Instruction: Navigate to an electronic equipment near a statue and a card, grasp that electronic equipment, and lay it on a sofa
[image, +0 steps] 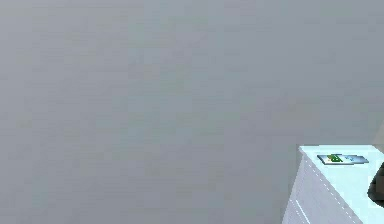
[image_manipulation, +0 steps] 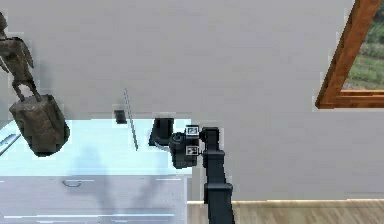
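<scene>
Where a white dresser (image_manipulation: 90, 155) meets grey wall (image_manipulation: 220, 50), the end effector's (image_manipulation: 160, 136) load is unclear.

Dark arm (image_manipulation: 216, 185) reaching up the arm side view, tool (image_manipulation: 160, 134) at its far end

Dark end effector (image_manipulation: 160, 134), black square arm (image_manipulation: 217, 186)

Forward view close to grey wall (image: 150, 100), arm side view down over white dresser (image_manipulation: 100, 140), dresser shared by both
</scene>
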